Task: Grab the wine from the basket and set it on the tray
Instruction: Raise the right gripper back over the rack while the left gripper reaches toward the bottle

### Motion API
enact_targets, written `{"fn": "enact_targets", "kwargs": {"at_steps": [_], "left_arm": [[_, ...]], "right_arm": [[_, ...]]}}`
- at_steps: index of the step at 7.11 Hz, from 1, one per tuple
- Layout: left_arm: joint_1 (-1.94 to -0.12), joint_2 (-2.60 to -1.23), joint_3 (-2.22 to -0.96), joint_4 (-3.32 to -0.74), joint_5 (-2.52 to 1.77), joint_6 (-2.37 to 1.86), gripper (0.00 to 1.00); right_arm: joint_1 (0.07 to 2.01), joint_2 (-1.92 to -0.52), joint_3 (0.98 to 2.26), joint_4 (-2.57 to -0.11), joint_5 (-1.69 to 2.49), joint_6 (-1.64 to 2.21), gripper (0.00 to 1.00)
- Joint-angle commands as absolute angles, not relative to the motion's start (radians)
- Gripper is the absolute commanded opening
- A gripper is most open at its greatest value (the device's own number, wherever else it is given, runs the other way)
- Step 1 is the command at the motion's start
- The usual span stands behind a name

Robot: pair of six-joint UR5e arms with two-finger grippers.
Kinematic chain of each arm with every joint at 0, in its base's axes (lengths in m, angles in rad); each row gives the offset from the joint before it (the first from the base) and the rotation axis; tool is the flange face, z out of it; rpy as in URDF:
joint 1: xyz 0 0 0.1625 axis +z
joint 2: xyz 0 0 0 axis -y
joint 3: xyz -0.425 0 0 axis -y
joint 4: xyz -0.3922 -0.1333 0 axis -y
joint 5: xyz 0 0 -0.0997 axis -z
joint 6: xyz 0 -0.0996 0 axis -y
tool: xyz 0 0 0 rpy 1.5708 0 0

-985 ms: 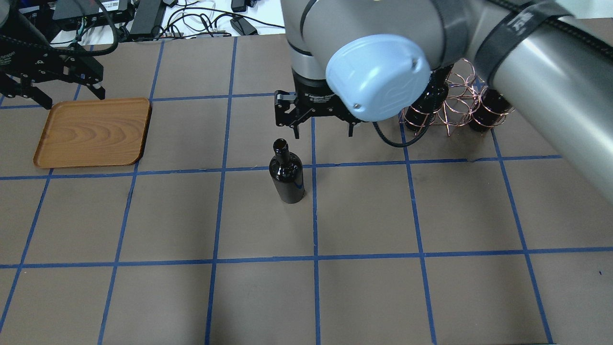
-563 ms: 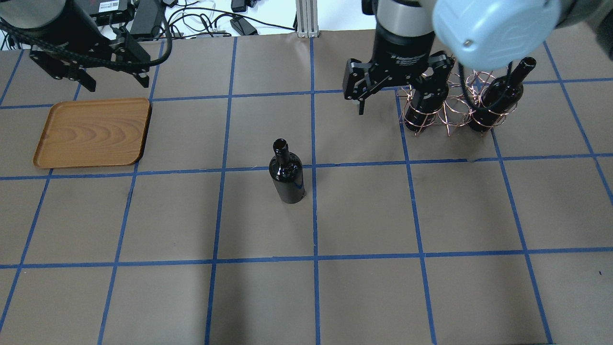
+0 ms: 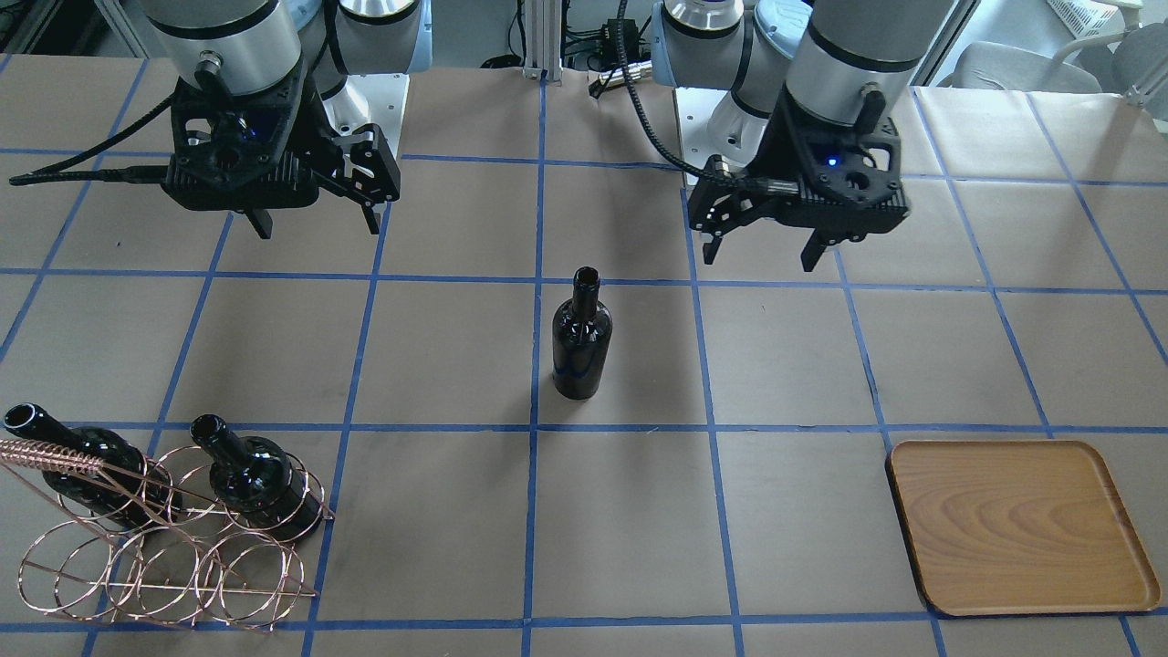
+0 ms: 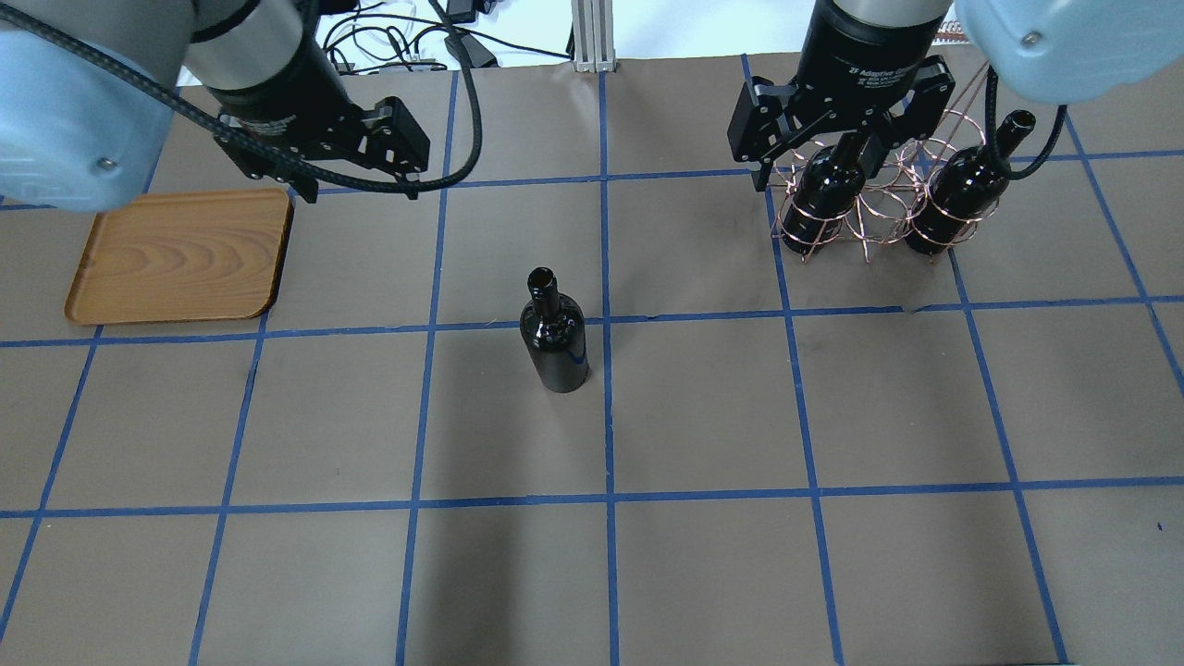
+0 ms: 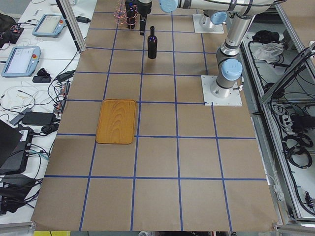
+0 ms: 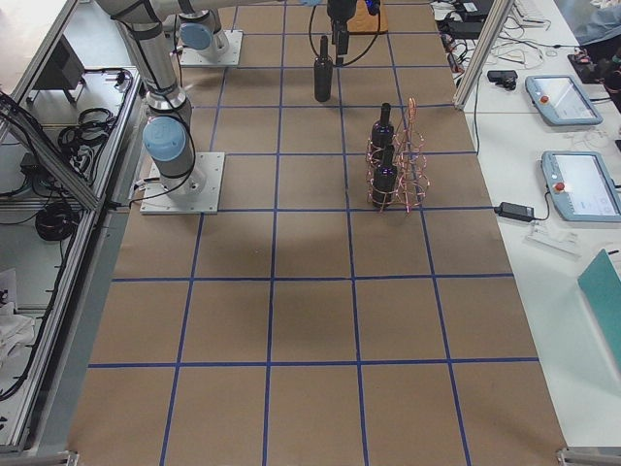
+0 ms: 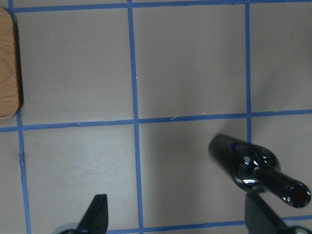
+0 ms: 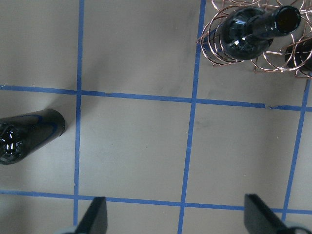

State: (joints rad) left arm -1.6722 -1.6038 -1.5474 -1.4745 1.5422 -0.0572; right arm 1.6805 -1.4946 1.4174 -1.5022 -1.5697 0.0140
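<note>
From the front we see left gripper and right gripper spread, empty, upper frame; wine upright at centre. Left wrist catches the tray edge and the bottle.

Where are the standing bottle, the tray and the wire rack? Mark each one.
standing bottle (image 4: 555, 350): overhead view, on its dark body.
tray (image 4: 180, 257): overhead view, on bare wood at its middle.
wire rack (image 3: 50, 453): front-facing view, on its twisted handle.
</note>
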Motion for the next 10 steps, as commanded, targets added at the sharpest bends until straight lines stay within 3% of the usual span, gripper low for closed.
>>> {"fn": "enact_targets", "kwargs": {"at_steps": [1,3,9,10], "left_arm": [[-1.761,-1.612,-1.595,-1.395,1.542,-0.141,1.00],[-1.805,-1.634,-1.658,-1.312,1.503,-0.156,0.99],[-1.885,-1.741,-1.664,-1.233,1.508,-0.227,0.97],[-1.885,-1.755,-1.664,-1.233,1.509,-0.230,0.87]], "right_arm": [[1.680,-1.496,1.417,-1.531,-1.568,-0.072,1.00],[1.678,-1.511,1.417,-1.531,-1.568,-0.077,1.00],[1.680,-1.555,1.428,-1.534,-1.566,-0.074,1.00],[1.678,-1.554,1.428,-1.534,-1.568,-0.077,1.00]]}}
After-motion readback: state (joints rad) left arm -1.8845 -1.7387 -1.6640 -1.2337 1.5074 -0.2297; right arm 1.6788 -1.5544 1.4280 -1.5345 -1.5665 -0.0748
